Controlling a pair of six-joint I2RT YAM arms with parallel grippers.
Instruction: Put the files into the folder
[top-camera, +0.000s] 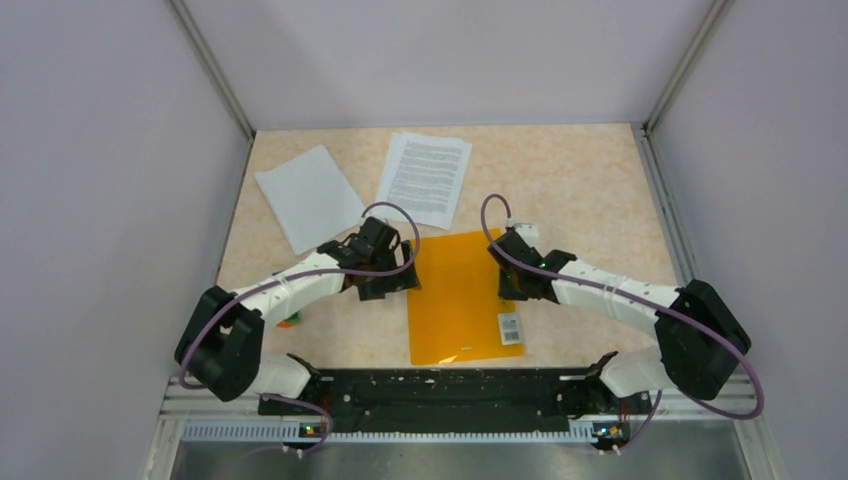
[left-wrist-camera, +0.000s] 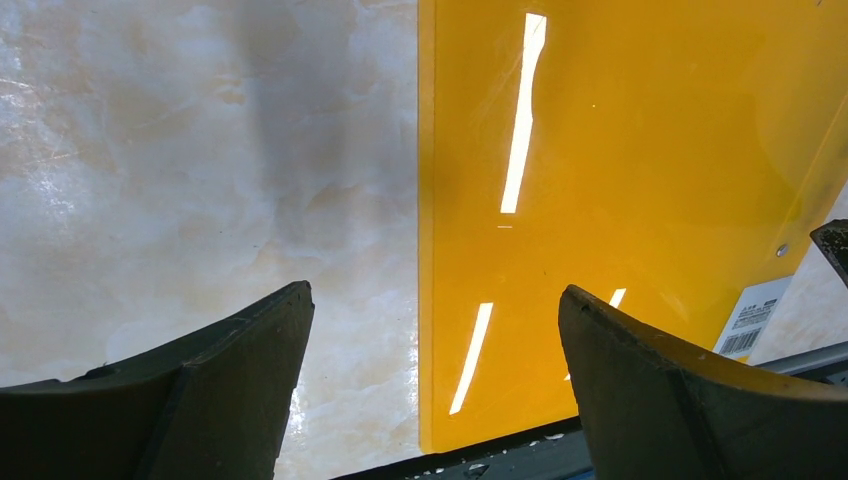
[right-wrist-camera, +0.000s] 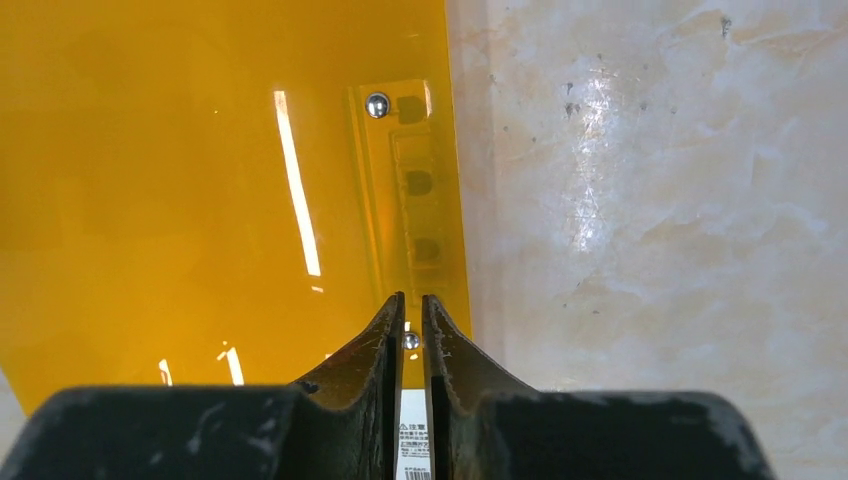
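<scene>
1. We're seeing the blank sheet (top-camera: 308, 197) lying far-left on the desk (top-camera: 580, 180), with the printed sheet (top-camera: 424, 178) just beside it.
2. The left pincer (left-wrist-camera: 435, 292) is hanging with its fingers spread wide, straddling the orange folder's (top-camera: 458, 300) left edge.
3. The right pincer (right-wrist-camera: 412, 305) is sitting pinched almost together over the folder's right edge.

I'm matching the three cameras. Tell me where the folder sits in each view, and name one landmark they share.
Top external: the folder lies flat near the picture's centre.
Left wrist: it fills the right half, its left edge running down the middle.
Right wrist: it fills the left half, its right edge near the middle.
Shared landmark: the white barcode label by one folder corner.
</scene>
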